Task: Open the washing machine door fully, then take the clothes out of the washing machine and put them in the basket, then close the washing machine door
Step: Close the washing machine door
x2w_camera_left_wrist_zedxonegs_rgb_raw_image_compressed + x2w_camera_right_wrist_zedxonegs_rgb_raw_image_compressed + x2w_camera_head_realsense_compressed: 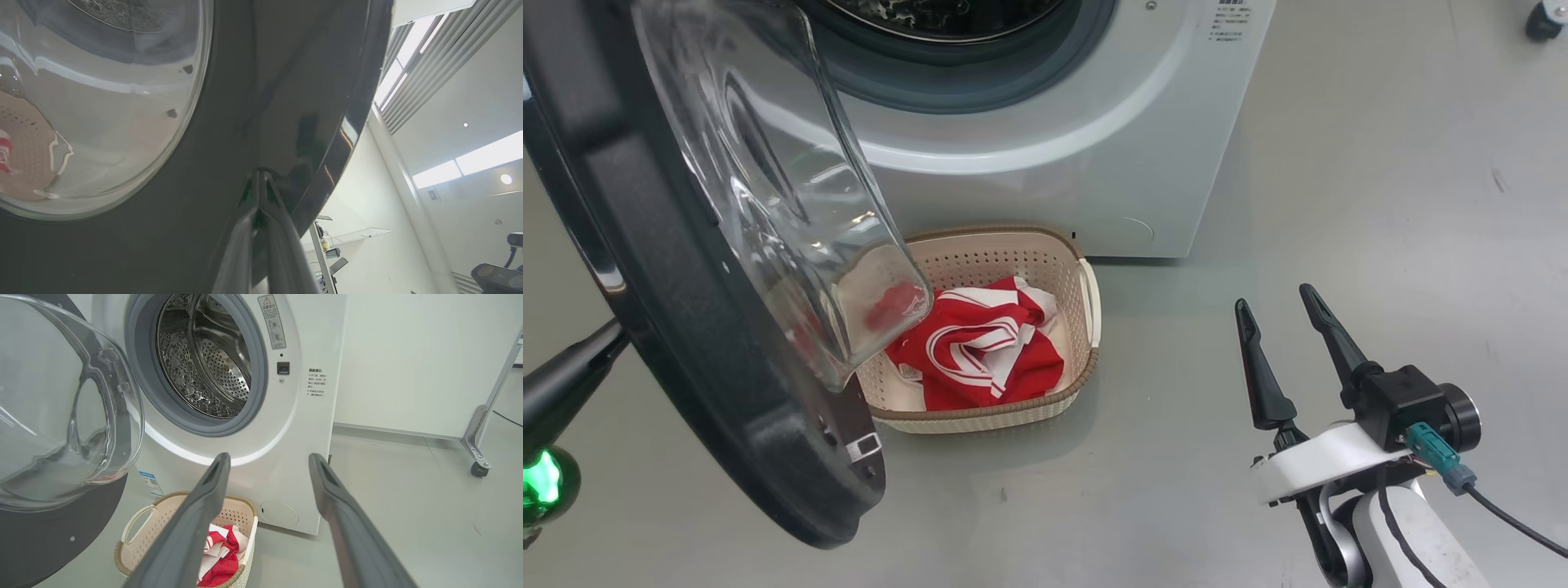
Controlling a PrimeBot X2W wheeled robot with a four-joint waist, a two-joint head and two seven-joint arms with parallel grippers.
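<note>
Now: door swung out, red clothes in the basket

At the left edge of the head view the left arm comes in low, a green light (543,480) glowing on it. Its left pincer (614,336) slants up and to the right to meet the outer side of the door (662,310). At the lower right, the right arm's pale wrist rises from the bottom edge. The right pincer (1274,298) points up the frame, leaning a little left, over bare floor (1380,163).

That floor is smooth and pale grey. The washing machine (1111,139) stands on it at the top of the frame with its round opening uncovered. The right wrist view looks straight into the steel drum (204,363), ringed by a grey seal (141,367). A white wall (408,355) fills the upper right of that view, and a metal leg on a caster (478,457) stands at its right edge. In the right half of the left wrist view, a ceiling (470,81) with bright light strips shows past the door's edge.

The door covers the left part of the head view, its clear glass bowl (792,204) bulging toward the right. The basket (996,234) sits on the floor at the foot of the machine, mid-frame, its left end behind the glass. The clothes (980,351) lie bunched inside it.

The left pincer's fingertips (269,192) are pressed together with nothing between them, and they touch the door's glossy black rim. The right pincer's fingers (196,522) are spread wide, holding and touching nothing.
</note>
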